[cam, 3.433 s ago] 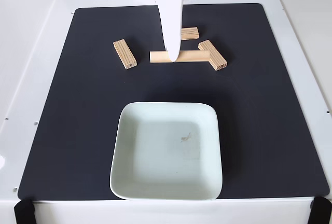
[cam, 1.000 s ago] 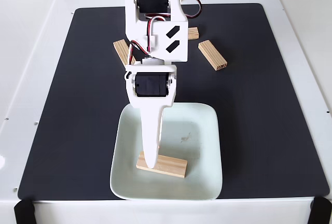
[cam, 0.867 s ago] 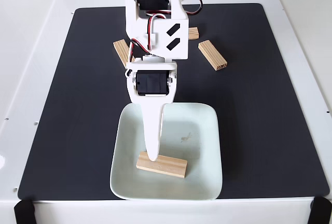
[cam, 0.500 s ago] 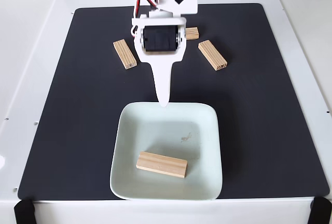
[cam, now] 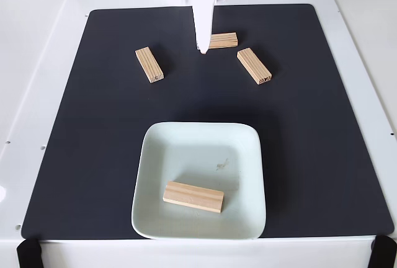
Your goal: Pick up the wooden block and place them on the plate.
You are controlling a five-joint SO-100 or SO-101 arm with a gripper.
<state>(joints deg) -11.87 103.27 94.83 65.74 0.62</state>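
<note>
1. Wooden block (cam: 193, 196) flat inside plate (cam: 155, 156), toward near edge.
2. Three more blocks (cam: 149, 64) (cam: 223, 40) (cam: 254, 66) on black mat (cam: 93, 131).
3. Gripper (cam: 202, 49) at far edge, holding nothing; opening impossible to tell.

One wooden block (cam: 193, 196) is lying flat inside the plate (cam: 155, 156), well below the gripper (cam: 203, 49) in the fixed view. Three more pale, grain-striped blocks are resting on the mat: one (cam: 223, 40) just right of the fingertip, one (cam: 254, 66) further right, angled, one (cam: 149, 64) to its left.
</note>
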